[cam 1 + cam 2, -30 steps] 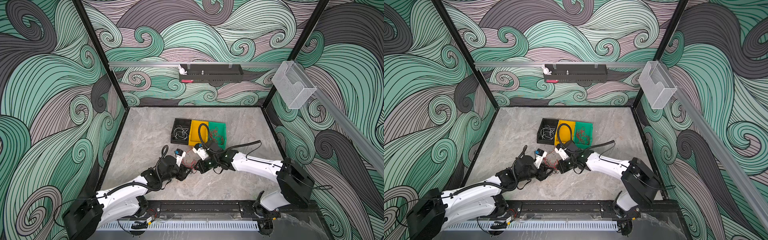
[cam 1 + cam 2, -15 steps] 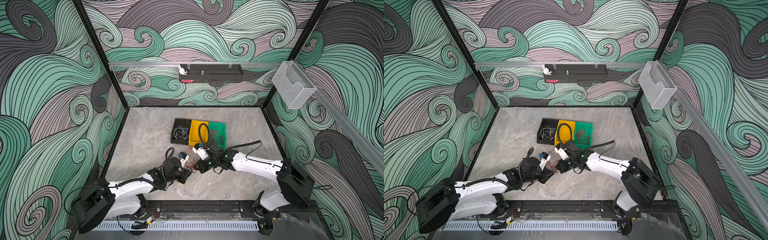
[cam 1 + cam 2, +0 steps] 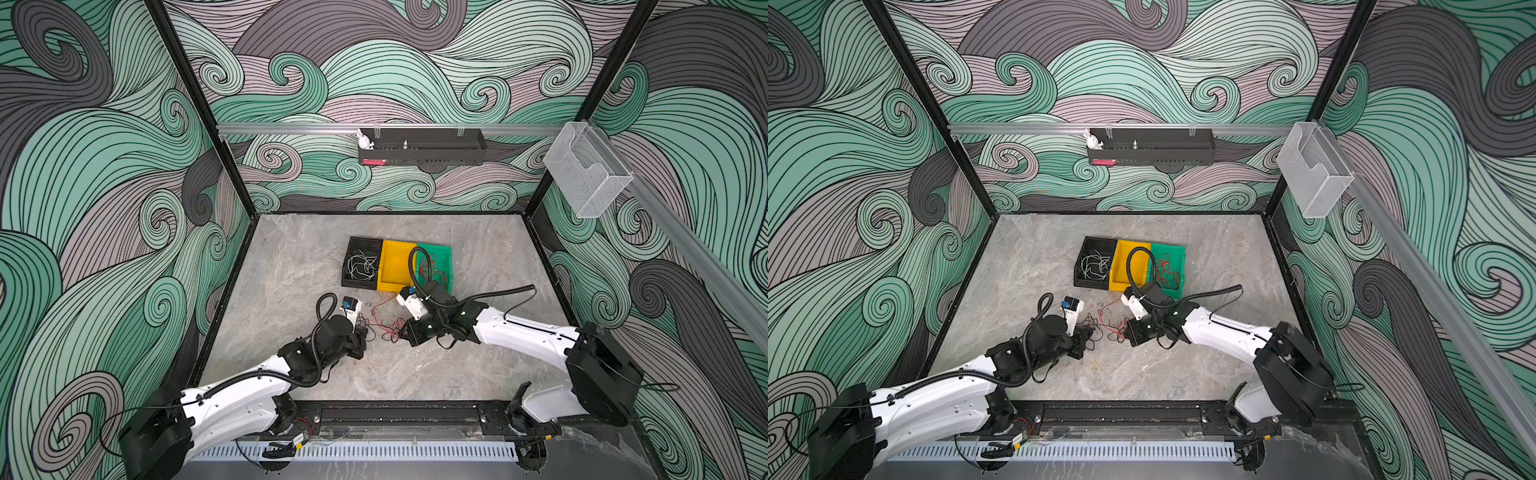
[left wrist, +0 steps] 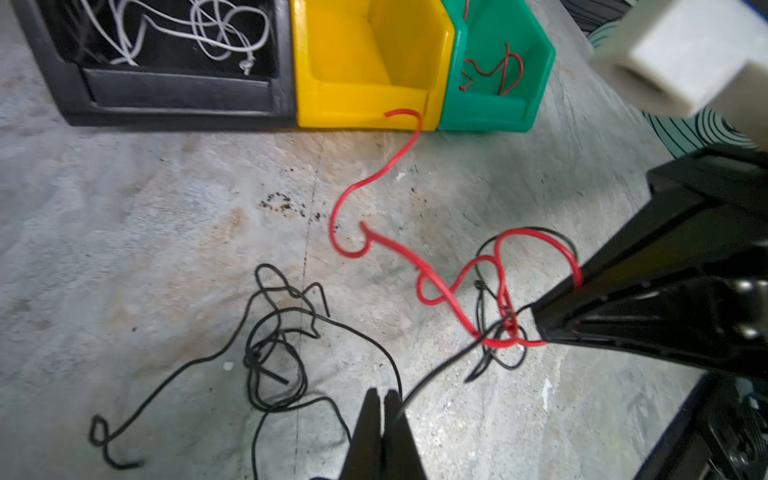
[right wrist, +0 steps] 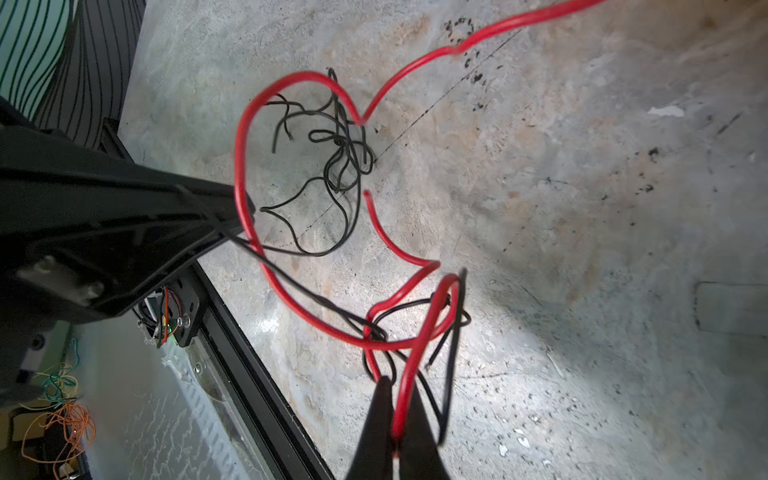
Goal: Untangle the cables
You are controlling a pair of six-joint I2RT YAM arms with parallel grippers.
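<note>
Left wrist view: left claw (image 4: 381,394) pinched shut on the black cable (image 4: 441,372), which runs from its tips to the knot (image 4: 500,332) just ahead.
Right claw (image 5: 394,388): clamped on the red cable (image 5: 417,357); the knot hangs just beyond its tips.
Risk: pulling apart may cinch the knot tighter, since the red cable loops around the black cable.
Risk: thin cable may slip from a claw's tips.

The walls (image 3: 104,166) show green, grey and pale pink waves. The desk (image 3: 291,257) is grey like marble, with dark specks. On the back wall an aluminium rail (image 3: 291,129) holds a black shelf (image 3: 422,146). A clear plastic box (image 3: 586,174) hangs on the right wall.
</note>
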